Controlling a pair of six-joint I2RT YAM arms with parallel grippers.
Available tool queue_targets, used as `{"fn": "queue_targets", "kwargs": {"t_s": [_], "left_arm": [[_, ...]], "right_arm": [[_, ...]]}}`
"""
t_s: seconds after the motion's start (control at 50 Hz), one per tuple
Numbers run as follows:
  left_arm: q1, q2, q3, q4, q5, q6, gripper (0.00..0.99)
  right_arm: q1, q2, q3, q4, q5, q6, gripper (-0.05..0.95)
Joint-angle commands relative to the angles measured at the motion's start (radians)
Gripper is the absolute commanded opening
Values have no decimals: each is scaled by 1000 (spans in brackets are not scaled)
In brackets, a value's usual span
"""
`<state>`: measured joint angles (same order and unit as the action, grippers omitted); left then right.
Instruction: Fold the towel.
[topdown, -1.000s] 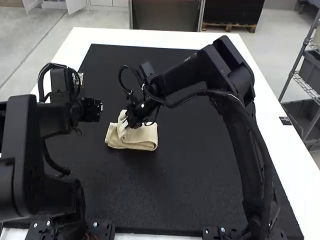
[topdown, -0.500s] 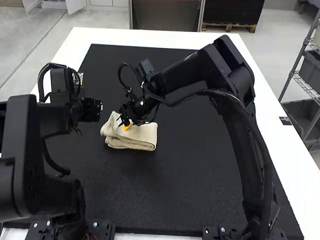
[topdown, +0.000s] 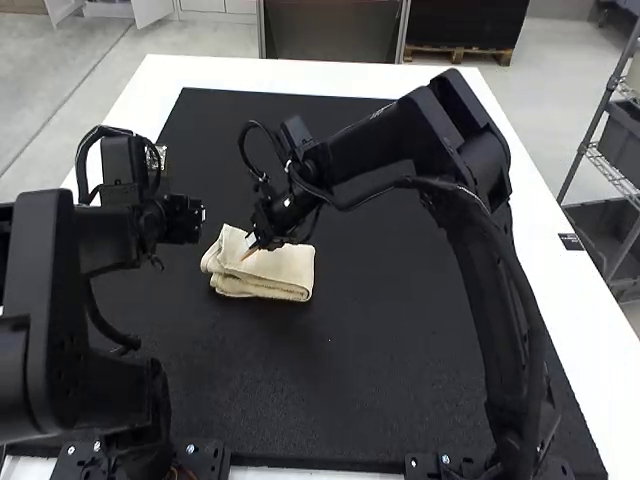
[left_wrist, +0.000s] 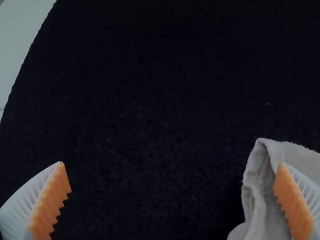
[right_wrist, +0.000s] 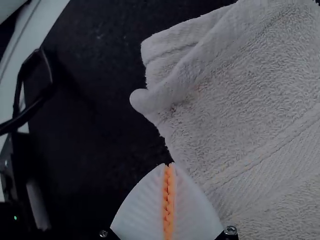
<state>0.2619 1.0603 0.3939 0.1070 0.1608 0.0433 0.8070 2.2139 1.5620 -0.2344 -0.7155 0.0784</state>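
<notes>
On the mat (topdown: 400, 350), towel (topdown: 286, 268) lies folded in layers, likely light and limp, best pinched at an edge through all plies; left gripper (left_wrist: 171, 164) jaws wide, right gripper (right_wrist: 169, 165) jaws pressed together, empty.

A white table (topdown: 250, 72) carries a broad black mat (topdown: 370, 370). A cream towel (topdown: 280, 272) lies folded on the mat; what seems a small dark label (topdown: 571, 242) lies near the table's right edge.
</notes>
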Motion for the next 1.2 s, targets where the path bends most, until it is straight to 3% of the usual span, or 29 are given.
{"fn": "queue_targets", "kwargs": {"t_s": [0.0,0.4,1.18], "left_arm": [[8,1,-18,11,6,-8,952],[8,0,-18,11,13,-16,952],[8,0,-9,28,34,-28,952]], "right_arm": [[-15,-30,17,24,-50,8,-20],[-28,-25,-51,305,-65,212,-20],[-22,72,-188,520,-45,215,-20]]}}
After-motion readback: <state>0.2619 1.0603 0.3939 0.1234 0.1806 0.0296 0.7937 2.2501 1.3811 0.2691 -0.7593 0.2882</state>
